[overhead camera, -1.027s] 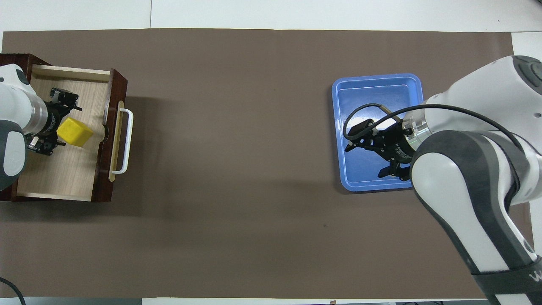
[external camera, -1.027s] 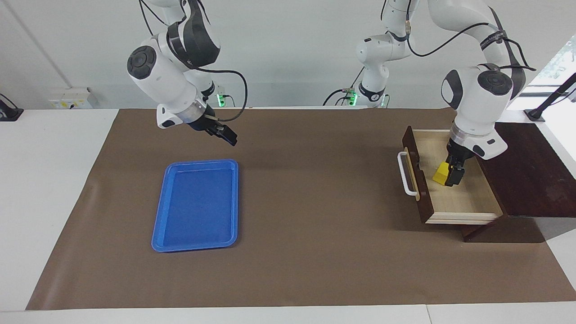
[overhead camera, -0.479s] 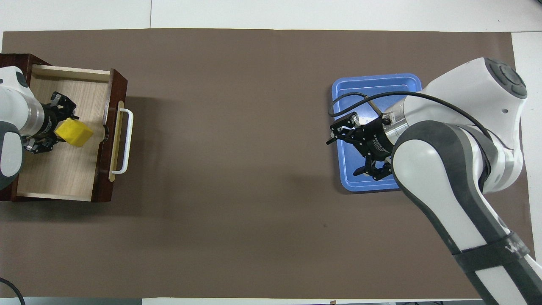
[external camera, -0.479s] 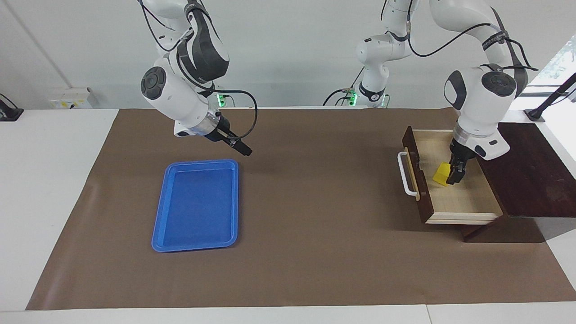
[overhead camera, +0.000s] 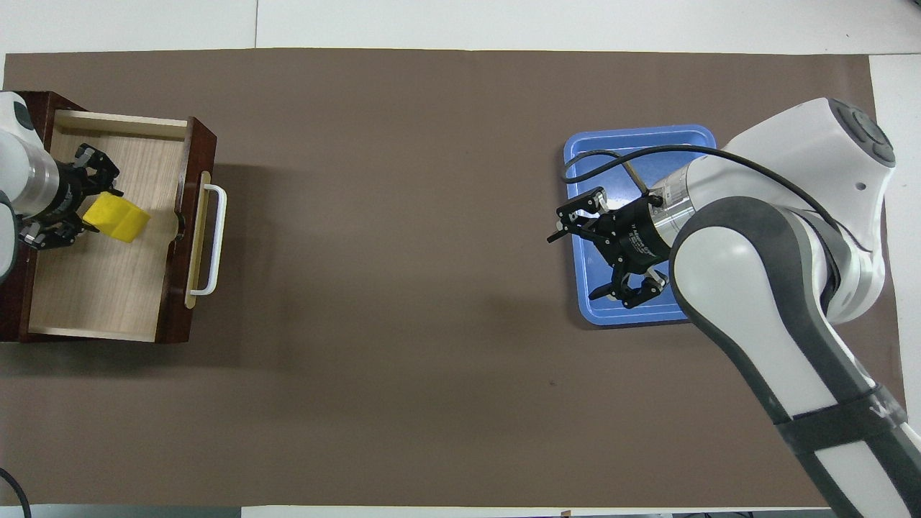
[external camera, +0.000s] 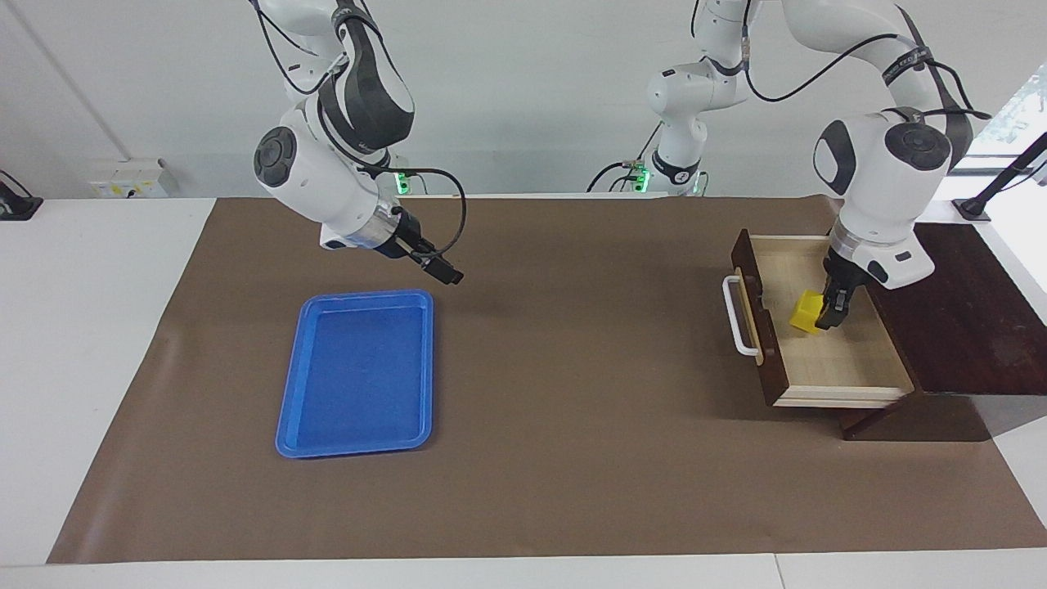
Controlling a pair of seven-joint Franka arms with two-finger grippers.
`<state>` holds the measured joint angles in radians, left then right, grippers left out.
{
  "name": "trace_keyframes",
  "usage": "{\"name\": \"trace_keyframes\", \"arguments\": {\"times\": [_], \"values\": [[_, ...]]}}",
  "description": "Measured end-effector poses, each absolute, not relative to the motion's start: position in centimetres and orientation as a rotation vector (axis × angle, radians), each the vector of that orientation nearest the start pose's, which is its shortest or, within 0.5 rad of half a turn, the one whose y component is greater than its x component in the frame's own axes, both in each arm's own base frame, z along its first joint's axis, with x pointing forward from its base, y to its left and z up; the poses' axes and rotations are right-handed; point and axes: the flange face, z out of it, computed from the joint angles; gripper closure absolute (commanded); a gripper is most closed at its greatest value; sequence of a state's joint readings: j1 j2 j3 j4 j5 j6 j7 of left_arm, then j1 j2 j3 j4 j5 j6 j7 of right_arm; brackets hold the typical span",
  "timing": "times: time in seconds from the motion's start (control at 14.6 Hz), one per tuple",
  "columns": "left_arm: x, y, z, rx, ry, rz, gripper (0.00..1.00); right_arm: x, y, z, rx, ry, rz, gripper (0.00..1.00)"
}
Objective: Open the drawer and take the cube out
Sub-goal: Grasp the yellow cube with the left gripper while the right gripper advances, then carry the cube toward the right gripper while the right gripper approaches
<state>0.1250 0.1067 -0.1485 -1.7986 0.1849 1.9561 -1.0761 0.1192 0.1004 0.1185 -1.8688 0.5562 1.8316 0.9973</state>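
The drawer (external camera: 842, 364) of the dark wooden box (external camera: 965, 319) stands pulled out at the left arm's end of the table, its white handle (external camera: 739, 316) facing the middle. It also shows in the overhead view (overhead camera: 101, 288). My left gripper (external camera: 824, 311) is shut on the yellow cube (external camera: 806, 312) and holds it tilted, a little above the drawer's pale floor. In the overhead view the left gripper (overhead camera: 85, 207) and cube (overhead camera: 116, 219) are inside the drawer's outline. My right gripper (external camera: 448, 275) is open and empty in the air, over the edge of the blue tray (overhead camera: 640, 137).
The blue tray (external camera: 360, 372) lies empty on the brown mat (external camera: 572, 425) at the right arm's end. The dark box top (external camera: 973, 327) rises beside the drawer. The right arm (overhead camera: 763, 288) covers part of the tray from above.
My left gripper has risen a little with the cube in it. My right gripper has swung from nearer the robots toward the tray's edge and the middle of the table.
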Motion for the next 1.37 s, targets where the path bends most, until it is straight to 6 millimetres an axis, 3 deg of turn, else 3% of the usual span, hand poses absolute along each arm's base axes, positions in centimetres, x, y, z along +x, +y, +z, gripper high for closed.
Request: {"name": "trace_keyframes", "arguments": {"times": [0.21,0.34,0.62,1.03,1.16,1.37], "values": [[61.3,-3.1,54.3,-2.672,-1.443,-0.177,1.00,55.7,18.0,45.2,-2.334,1.322,0.627,0.00],[61.3,-5.8,55.2,-2.654,-1.520,-0.164,1.00,55.8,18.3,44.8,-2.262,1.371,0.682,0.00],[60.0,-14.8,53.7,-2.541,-1.790,-0.118,1.00,55.8,21.2,43.1,-2.130,1.470,0.804,0.00],[55.1,-28.2,51.5,-2.347,-2.230,-0.049,1.00,56.3,28.6,38.6,-1.968,1.606,0.880,0.00],[52.8,-31.4,50.3,-2.276,-2.314,-0.037,1.00,56.7,30.3,37.5,-1.950,1.629,0.893,0.00],[51.1,-33.1,49.2,-2.156,-2.406,-0.019,1.00,56.6,32.6,36.4,-1.951,1.643,0.892,0.00]]}}
